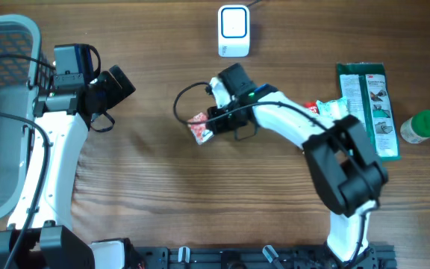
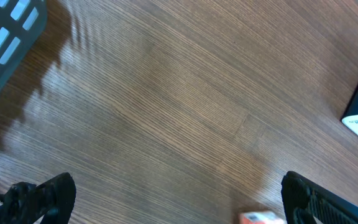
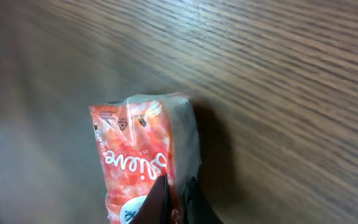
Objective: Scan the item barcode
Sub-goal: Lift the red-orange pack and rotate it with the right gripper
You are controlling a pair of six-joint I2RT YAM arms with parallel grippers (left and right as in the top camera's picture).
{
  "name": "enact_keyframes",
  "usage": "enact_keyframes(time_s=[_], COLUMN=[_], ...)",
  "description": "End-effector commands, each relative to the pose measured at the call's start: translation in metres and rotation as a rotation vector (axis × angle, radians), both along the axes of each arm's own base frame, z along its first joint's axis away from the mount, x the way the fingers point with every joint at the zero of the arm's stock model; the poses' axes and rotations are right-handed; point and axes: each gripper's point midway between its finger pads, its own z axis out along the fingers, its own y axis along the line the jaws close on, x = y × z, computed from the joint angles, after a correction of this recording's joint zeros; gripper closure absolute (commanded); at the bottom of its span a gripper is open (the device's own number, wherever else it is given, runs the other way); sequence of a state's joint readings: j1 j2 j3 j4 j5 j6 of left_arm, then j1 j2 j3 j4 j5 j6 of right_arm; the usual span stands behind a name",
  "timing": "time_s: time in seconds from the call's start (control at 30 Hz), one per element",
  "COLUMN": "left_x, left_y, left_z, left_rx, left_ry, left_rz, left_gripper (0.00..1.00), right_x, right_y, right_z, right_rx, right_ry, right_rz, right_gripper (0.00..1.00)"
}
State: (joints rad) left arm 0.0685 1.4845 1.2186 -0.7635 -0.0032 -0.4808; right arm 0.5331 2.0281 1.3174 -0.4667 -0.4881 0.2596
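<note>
Orange-red packet (image 3: pixel 135 155) with white script, unreadable in full, sits clamped in the right fingers (image 3: pixel 158 200). Across the tabletop (image 2: pixel 179 93), the left fingers (image 2: pixel 39 196) stand apart.

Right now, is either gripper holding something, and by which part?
The right gripper is shut on the red packet, pinching its end nearest the wrist camera. The left gripper is open and holds nothing.

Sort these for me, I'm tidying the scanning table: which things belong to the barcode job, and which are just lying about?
In the job: red packet, pinched in the right end effector; white scanner.
Lying about: green packet; green-capped bottle; small packet beside the arm; basket.
</note>
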Motion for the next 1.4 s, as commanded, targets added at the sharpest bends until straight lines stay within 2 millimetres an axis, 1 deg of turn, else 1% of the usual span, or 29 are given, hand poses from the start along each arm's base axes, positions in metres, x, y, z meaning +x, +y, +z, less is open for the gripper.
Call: enact_keyframes(time_s=[0.0,0.07,0.13,0.2,0.3,0.37,0.5,0.63,0.7,0.8,0.87,1.03,1.1,1.2,1.3,1.37], left_x=[0.001,0.001,0.001,0.001,0.001,0.001,0.001,0.001,0.001,0.001,0.001,0.001,0.001,0.001,0.001,0.001], left_y=[0.003,0.003,0.003,0.003,0.003,0.003,0.003,0.003,0.003,0.003,0.003,0.003,0.003,0.003,0.003,0.003], left_z=[0.006,0.006,0.006,0.006,0.006,0.006,0.006,0.006,0.006,0.006,0.006,0.006,0.006,0.006,0.006,0.006], left_rx=[0.01,0.01,0.01,0.01,0.01,0.01,0.01,0.01,0.01,0.01,0.01,0.01,0.01,0.01,0.01,0.01], left_ry=[-0.016,-0.016,-0.016,-0.016,-0.016,-0.016,-0.016,-0.016,-0.016,-0.016,-0.016,-0.016,-0.016,-0.016,-0.016,-0.016], left_rz=[0.008,0.008,0.008,0.008,0.008,0.008,0.008,0.008,0.008,0.008,0.008,0.008,0.008,0.008,0.008,0.008], left_gripper=[0.0,0.0,0.0,0.0,0.0,0.0,0.0,0.0,0.0,0.0,0.0,0.0,0.0,0.0,0.0,0.0], right_x=[0.001,-0.003,-0.006,-0.009,-0.016,-0.023,-0.041,-0.038,-0.039,-0.05,-0.051,-0.054,-0.059,-0.068,-0.074,-0.074], right_y=[-0.006,-0.013,-0.02,-0.023,-0.024,-0.022,-0.022,-0.029,-0.034,-0.052,-0.063,-0.092,-0.097,-0.098,-0.098,-0.098], right_z=[0.098,0.133,0.154,0.162,0.167,0.177,0.204,0.207,0.208,0.225,0.223,0.222,0.222,0.223,0.228,0.232], right_rx=[0.313,0.445,0.532,0.578,0.62,0.677,0.836,0.852,0.871,0.998,1.001,1.006,0.992,0.98,0.987,1.001], right_ry=[-0.019,-0.002,0.013,0.032,0.079,0.093,0.131,0.138,0.137,0.132,0.127,0.043,0.033,0.044,0.033,0.037], right_rz=[0.048,0.076,0.094,0.105,0.12,0.162,0.267,0.252,0.257,0.281,0.241,0.16,0.146,0.14,0.136,0.126], right_gripper=[0.96,0.96,0.96,0.95,0.95,0.95,0.95,0.95,0.95,0.95,0.95,0.95,0.96,0.96,0.95,0.96])
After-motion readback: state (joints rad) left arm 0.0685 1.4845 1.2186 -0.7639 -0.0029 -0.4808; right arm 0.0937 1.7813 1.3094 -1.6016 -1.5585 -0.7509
